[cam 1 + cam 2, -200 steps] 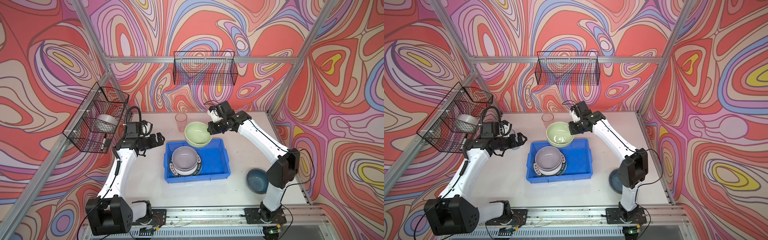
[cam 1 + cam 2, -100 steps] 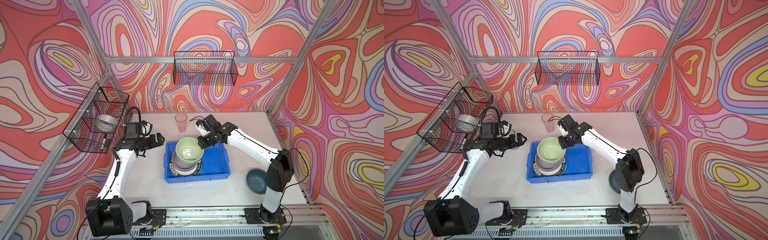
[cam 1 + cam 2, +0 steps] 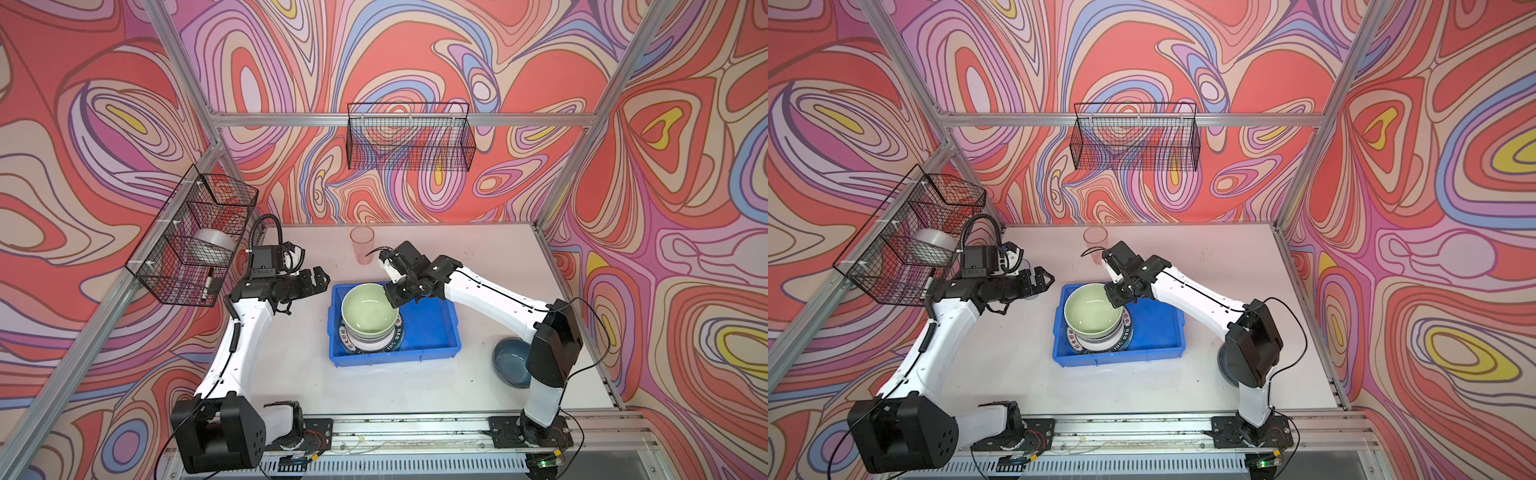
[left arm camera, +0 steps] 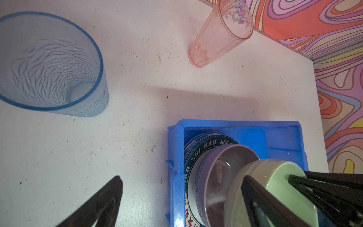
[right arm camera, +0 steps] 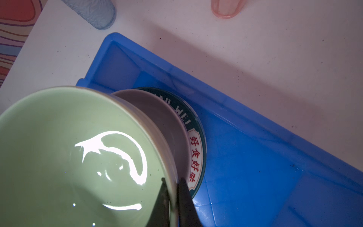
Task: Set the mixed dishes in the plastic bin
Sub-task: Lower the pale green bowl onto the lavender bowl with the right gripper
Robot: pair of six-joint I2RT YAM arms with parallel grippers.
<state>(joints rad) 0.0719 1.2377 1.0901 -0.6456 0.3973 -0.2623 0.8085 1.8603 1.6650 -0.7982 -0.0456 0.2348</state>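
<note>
Right gripper (image 5: 172, 183) is bringing the pale green bowl (image 3: 368, 309) in from the bin's far edge and is pinching its rim. The bowl is tilting over the grey bowl (image 5: 163, 121) on the lettered plate (image 5: 196, 149) inside the blue bin (image 3: 432, 328). Left gripper (image 3: 319, 281) is hovering beside the bin with jaws spread. Blue tumbler (image 4: 49, 62), pink tumbler (image 3: 362, 245) and dark blue bowl (image 3: 511, 361) are sitting outside it.

I see a white, speckled bench (image 3: 478, 257). On it the blue bin (image 3: 395, 358) sits mid-bench. A pink tumbler (image 3: 362, 245) stands upright just beyond the bin's far-left corner, and a blue tumbler (image 4: 49, 64) stands upright further left. A dark bowl (image 3: 510, 361) rests near right, apart from the bin.
</note>
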